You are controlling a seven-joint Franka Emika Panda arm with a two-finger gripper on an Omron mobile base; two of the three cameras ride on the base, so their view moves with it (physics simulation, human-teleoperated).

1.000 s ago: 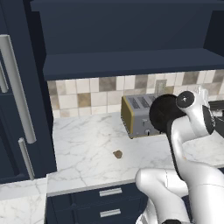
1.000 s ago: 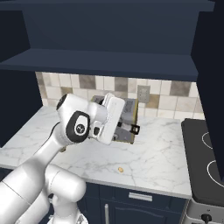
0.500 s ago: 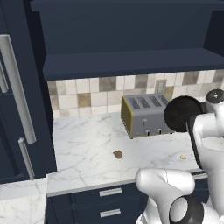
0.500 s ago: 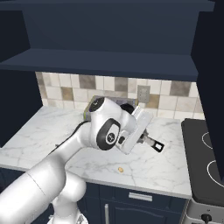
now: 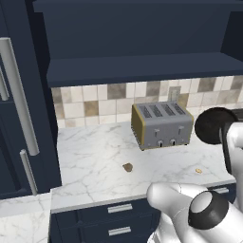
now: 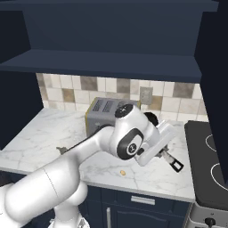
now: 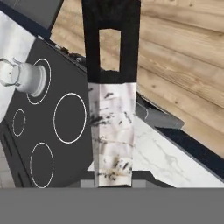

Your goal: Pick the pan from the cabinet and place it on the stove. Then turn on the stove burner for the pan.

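Observation:
My gripper (image 6: 164, 150) is shut on the pan's long handle (image 7: 111, 144), over the counter just left of the stove (image 6: 207, 151). The handle's black end with its hanging hole (image 6: 177, 166) sticks out past the hand toward the stove. The pan's round black body (image 5: 214, 126) shows at the right edge of the left base view, beside the arm. In the hand view the handle runs up the middle, over the black stove (image 7: 52, 144) with its white rings. The open navy cabinet (image 5: 142, 66) hangs above the counter, its shelf bare.
A silver toaster (image 5: 161, 124) stands on the marble counter against the tiled wall. Two small brown scraps (image 5: 127, 167) (image 5: 198, 170) lie on the counter. A pale kettle-like vessel (image 7: 24, 76) sits on one stove ring. Navy drawers (image 5: 118, 209) run below the counter.
The arm has swung right across the counter with the pan, away from the toaster's front and toward the stove. The toaster now shows in full in the left base view.

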